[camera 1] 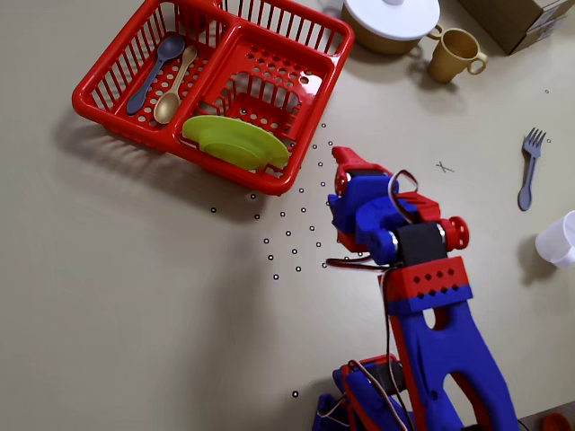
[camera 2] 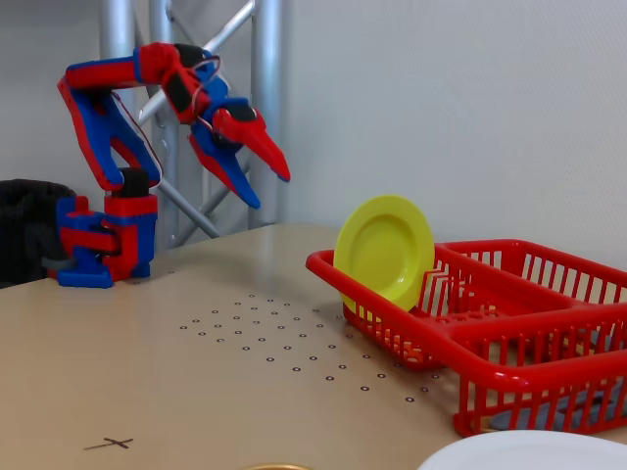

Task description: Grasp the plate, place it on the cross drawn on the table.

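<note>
No words, brands or numbers can be read anywhere; the only sign is the small pen-drawn cross (camera 1: 444, 167), an "x" on the beige table (camera 1: 135, 296), also seen near the lower left of the fixed view (camera 2: 109, 444), beside a cluster of small black dots (camera 1: 310, 220).

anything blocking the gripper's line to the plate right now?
Nothing visible. The gripper hangs open above the dotted patch of table, and the plate stands on edge at the near end of the red rack, its face away from the arm. Only open air and bare table lie between.
</note>
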You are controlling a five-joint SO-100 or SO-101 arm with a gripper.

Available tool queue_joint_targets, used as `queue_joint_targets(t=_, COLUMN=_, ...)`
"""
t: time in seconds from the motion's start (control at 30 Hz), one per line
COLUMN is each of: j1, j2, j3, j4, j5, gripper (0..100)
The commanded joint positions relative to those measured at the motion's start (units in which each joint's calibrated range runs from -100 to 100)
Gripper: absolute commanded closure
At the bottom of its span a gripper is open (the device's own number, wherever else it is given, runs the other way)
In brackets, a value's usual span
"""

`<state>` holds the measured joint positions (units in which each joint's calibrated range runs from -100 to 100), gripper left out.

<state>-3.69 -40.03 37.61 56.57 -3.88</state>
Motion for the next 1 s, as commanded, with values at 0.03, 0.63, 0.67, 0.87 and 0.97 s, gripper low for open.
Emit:
queue_joint_targets(t=0.03, j1=-3.28, j2=4.11, j3=-10.78, j4=3.83, j5=-3.37, gripper=74)
queue_joint_targets(t=0.63, j1=-9.31, j2=33.35, j3=-49.76, j4=14.46, j5=-7.62, gripper=76)
queue_joint_targets(t=0.67, j1=-9.52, j2=34.71, j3=-51.30, j4=14.46, j5=-7.52, gripper=76)
queue_joint_targets(t=0.87, j1=-10.53, j2=41.47, j3=-58.28, j4=14.05, j5=-7.23, gripper=77)
queue_joint_targets(t=0.97, j1=-11.03, j2=44.17, j3=-60.28, j4=13.73, j5=-7.18, gripper=77)
